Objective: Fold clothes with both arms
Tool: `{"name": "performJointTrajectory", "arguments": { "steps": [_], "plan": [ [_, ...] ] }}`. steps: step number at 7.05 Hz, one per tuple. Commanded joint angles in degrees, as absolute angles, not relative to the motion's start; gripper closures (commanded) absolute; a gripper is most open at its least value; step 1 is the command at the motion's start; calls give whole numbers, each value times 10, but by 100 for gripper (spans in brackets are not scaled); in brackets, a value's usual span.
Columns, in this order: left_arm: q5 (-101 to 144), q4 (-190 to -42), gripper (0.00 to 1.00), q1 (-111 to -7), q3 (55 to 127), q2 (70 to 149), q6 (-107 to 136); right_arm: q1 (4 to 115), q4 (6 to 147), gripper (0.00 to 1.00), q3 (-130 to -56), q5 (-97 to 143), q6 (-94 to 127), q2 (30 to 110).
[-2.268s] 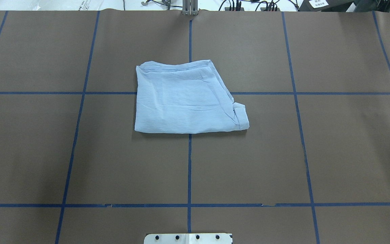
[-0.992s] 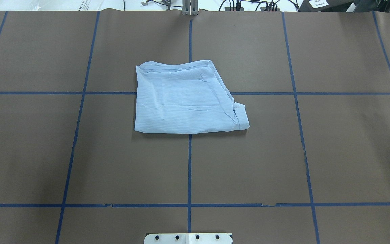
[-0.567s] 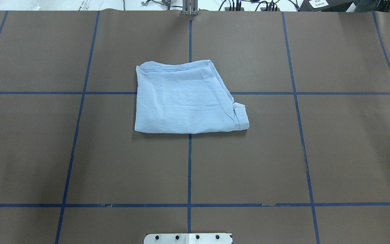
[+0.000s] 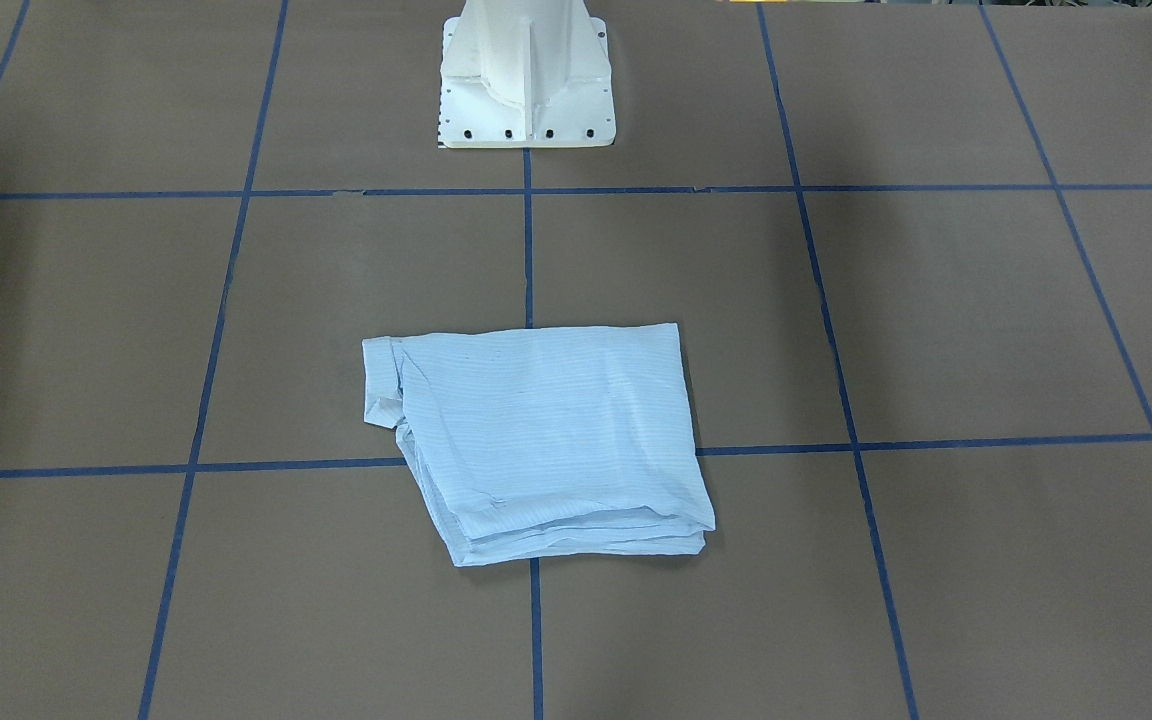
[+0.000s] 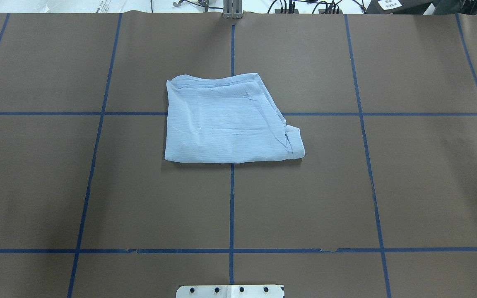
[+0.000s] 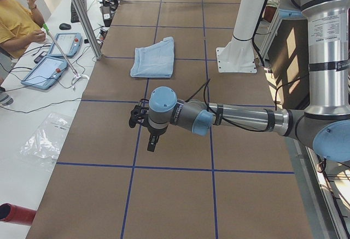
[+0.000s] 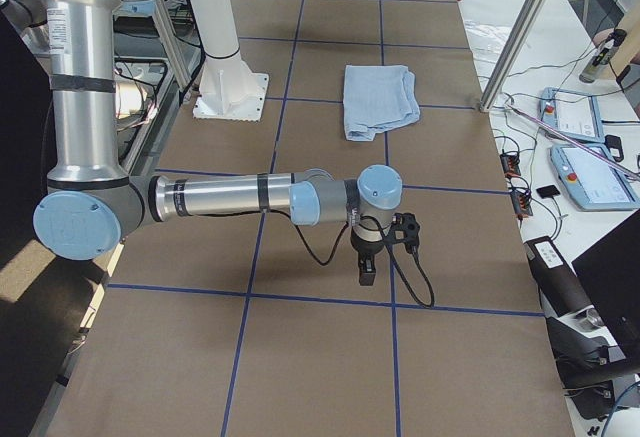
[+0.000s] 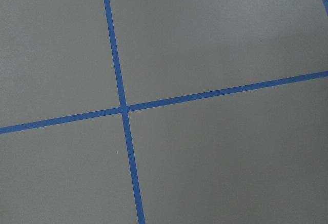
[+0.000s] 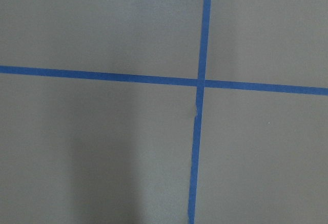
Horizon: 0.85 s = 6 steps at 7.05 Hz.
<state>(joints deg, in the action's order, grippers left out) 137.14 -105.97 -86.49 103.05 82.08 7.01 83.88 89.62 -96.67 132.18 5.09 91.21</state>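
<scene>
The shirt [image 5: 228, 122] lies folded into a flat, roughly square stack in the middle of the table [image 5: 56, 186], over a crossing of the blue tape lines [image 5: 232, 198] and out in front of the white pedestal [image 4: 526, 80]. It looks thin, light and limp, so it will likely sag and drape from any point it is lifted by, and the loose layers could slide apart or spring open if only the top one is caught. The cloth is not fragile, but it is probably a little slippery on the brown paper, so a push is likely to drag the whole stack rather than crease it. The layered edges on the far side from the robot show as a thicker lip in the front-facing view, and a small rolled end sticks out at the near corner on the robot's right. If another fold is wanted, the two corners of one edge, pinched through all layers, seem the best places to hold. The left gripper [image 6: 152, 142] and the right gripper [image 7: 367, 269] hang over bare table toward opposite ends, well apart from the shirt, touching and holding nothing. They show only in the side views, so I cannot tell whether their fingers are apart or together; the wrist views show only table and tape
</scene>
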Motion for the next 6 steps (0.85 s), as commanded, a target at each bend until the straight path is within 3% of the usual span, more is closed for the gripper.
{"name": "performJointTrajectory", "arguments": {
  "steps": [1, 6],
  "plan": [
    [1370, -1060, 0, -865, 1033, 824, 69, 842, 896, 0, -983, 1321, 51, 919],
    [1367, -1059, 0, -865, 1033, 832, 70, 843, 897, 0, -981, 1328, 51, 925]
  ]
}}
